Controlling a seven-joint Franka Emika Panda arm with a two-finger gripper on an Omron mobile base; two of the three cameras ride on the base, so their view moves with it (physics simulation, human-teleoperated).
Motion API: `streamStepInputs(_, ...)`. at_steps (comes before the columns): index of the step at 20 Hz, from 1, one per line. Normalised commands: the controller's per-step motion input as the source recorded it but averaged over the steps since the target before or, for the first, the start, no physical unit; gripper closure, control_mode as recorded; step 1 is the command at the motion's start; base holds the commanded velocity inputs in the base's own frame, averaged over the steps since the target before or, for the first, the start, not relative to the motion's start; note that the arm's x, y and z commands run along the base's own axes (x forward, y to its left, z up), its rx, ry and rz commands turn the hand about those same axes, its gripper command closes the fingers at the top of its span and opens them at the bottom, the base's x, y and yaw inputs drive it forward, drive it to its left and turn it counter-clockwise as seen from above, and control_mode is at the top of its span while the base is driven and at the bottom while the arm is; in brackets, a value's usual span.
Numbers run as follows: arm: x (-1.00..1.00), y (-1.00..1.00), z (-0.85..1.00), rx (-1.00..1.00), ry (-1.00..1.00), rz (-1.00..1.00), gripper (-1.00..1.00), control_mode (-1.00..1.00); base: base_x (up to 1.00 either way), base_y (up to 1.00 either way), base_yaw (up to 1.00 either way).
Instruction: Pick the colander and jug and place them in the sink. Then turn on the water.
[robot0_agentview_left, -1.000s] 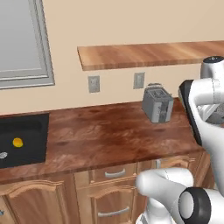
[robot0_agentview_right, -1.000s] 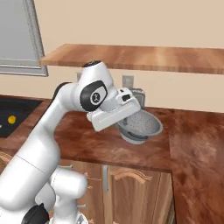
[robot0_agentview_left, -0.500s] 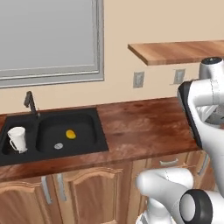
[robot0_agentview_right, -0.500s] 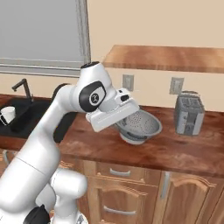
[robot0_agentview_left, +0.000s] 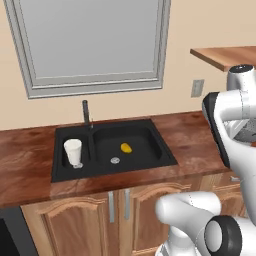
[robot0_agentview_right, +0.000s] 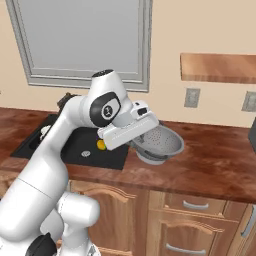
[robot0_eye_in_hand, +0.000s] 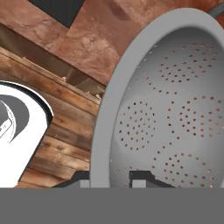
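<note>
Colander, round grey perforated metal bowl (robot0_agentview_right: 159, 143), rim pinched in gripper (robot0_eye_in_hand: 110, 178) jaws above wooden bench (robot0_agentview_right: 210, 165), white tapered jug (robot0_agentview_left: 73, 151) upright in black double-basin sink (robot0_agentview_left: 150, 131)

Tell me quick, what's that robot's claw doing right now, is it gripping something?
Gripper: closed, its fingers pinching the rim of the colander and carrying it.
</note>
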Motion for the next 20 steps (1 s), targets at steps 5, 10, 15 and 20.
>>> streamStepInputs(5, 0.00, 0.00, 0.00, 0.00, 0.00, 0.00, 1.00, 1.00, 0.47, 0.58, 0.00)
streamStepInputs(10, 0.00, 0.00, 0.00, 0.00, 0.00, 0.00, 1.00, 1.00, 0.47, 0.14, 0.00)
streamStepInputs(15, 0.00, 0.00, 0.00, 0.00, 0.00, 0.00, 1.00, 1.00, 0.27, 0.00, 0.01)
streamStepInputs(20, 0.00, 0.00, 0.00, 0.00, 0.00, 0.00, 1.00, 1.00, 0.25, 0.18, 0.05)
